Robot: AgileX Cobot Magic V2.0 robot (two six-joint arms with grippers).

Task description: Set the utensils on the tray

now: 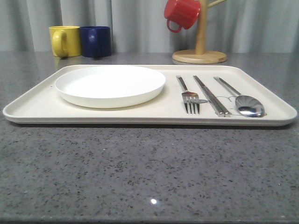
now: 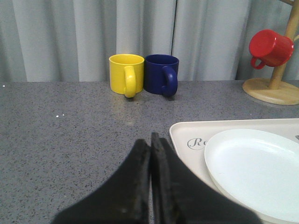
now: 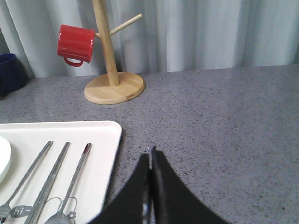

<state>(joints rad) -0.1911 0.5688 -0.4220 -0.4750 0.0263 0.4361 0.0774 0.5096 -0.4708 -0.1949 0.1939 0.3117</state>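
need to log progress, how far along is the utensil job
It looks finished. The fork, chopsticks and spoon lie side by side on the tray, right of the white plate. Nothing is in hand: the left tool and right tool are both shut and empty, over bare counter beside the tray. No utensil is seen off the tray, so nothing appears left.

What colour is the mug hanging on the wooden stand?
Red mug; clearest in the right wrist view.

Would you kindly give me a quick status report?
Left gripper and right gripper shut, empty. Silver metal fork, chopsticks, spoon lying on cream rectangular tray. Nothing obstructing.
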